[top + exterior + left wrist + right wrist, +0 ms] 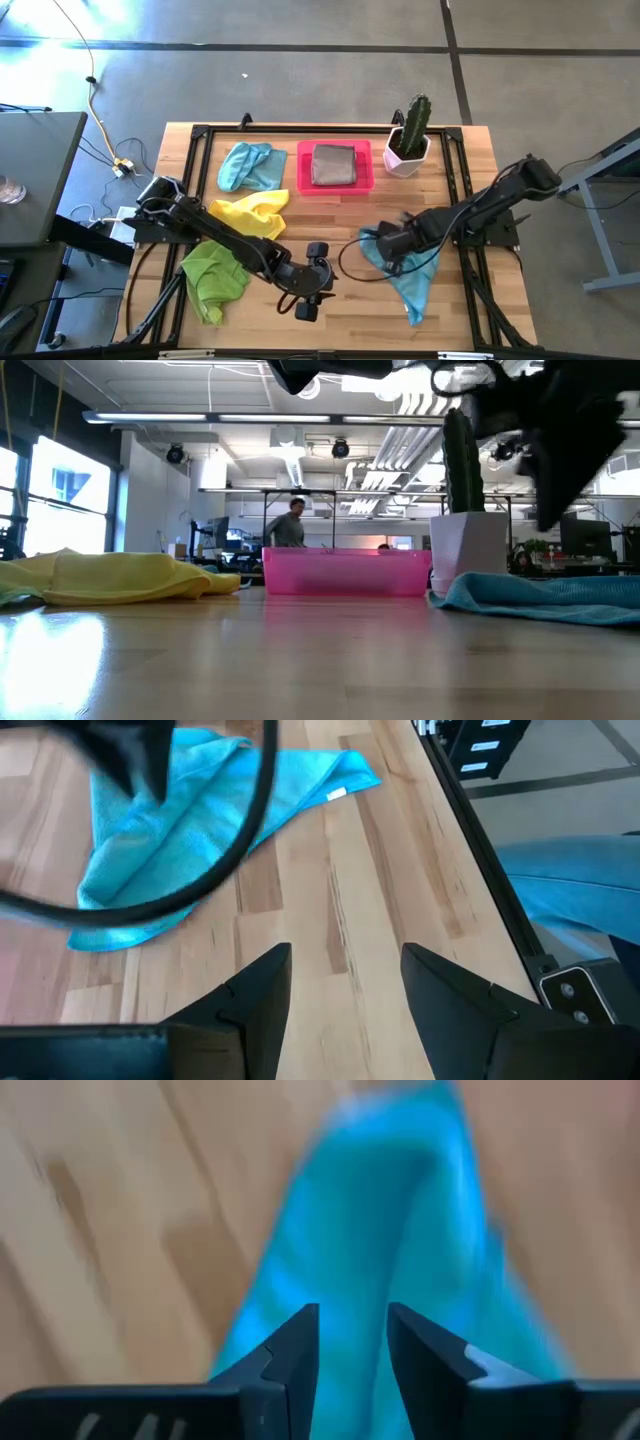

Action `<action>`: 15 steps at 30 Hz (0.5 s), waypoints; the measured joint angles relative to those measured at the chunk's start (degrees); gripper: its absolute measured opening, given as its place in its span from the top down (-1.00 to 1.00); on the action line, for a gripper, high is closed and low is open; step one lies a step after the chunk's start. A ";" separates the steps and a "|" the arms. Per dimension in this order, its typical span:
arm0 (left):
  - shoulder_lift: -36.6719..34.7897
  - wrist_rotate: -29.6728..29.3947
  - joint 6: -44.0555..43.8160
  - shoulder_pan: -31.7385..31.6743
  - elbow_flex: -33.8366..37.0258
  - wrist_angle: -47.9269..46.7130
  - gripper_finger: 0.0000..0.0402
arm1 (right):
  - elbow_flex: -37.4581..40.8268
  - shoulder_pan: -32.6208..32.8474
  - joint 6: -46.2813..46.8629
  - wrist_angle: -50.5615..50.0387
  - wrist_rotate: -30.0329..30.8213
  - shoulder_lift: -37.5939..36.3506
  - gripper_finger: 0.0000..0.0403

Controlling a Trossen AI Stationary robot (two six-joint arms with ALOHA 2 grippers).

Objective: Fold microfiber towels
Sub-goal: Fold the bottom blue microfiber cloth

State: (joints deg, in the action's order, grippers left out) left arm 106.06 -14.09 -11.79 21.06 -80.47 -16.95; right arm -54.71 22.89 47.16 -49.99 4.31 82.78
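Blue towel (412,277) is the one in hand: rumpled, lying toward the bench's front-right corner, one long point trailing to the front edge. Right gripper (392,243) sits over its rear-left end; in the right wrist view the fingers (290,1350) stand part-open with the cloth between and below them. No pinch visible, so I judge it empty.

Left gripper (310,287) is near the front edge, mid-bench, jaws open, nothing in them, bare wood underneath. Apart from the towel.

Other cloths:
- second blue towel (250,165), rear-left, beside the pink tray (335,188)
- grey towel (334,164) folded in the tray
- yellow towel (252,213) left of centre
- green towel (212,272) front-left, partly under the left arm

Potted cactus (410,137) at the rear, right of the tray.

Step looks like flattening before the fold. To do it well:
- grab a true corner, not a bunched ridge
- bring the left in on the opposite corner
- pull taut, lay flat, then fold edge to edge
- microfiber drags on wood, so lift, don't slide
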 joint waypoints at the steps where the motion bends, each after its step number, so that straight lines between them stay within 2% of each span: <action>1: 0.00 0.00 0.00 0.00 0.00 0.00 0.10 | -0.39 0.48 2.88 -2.75 -2.10 0.00 0.44; 5: 0.00 0.00 0.00 0.00 0.00 0.00 0.10 | 0.73 2.60 11.91 -9.46 -7.12 0.00 0.42; 10: 0.00 -0.01 0.00 0.00 0.00 -0.01 0.10 | 5.76 4.58 18.08 -6.26 -12.70 0.04 0.26; 15: 0.00 -0.01 0.02 0.00 0.00 -0.04 0.10 | 10.49 5.31 22.39 -4.79 -15.28 0.07 0.10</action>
State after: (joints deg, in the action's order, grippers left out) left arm 106.06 -14.10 -11.77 21.06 -80.47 -16.99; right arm -44.23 28.21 69.55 -54.78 -10.97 82.85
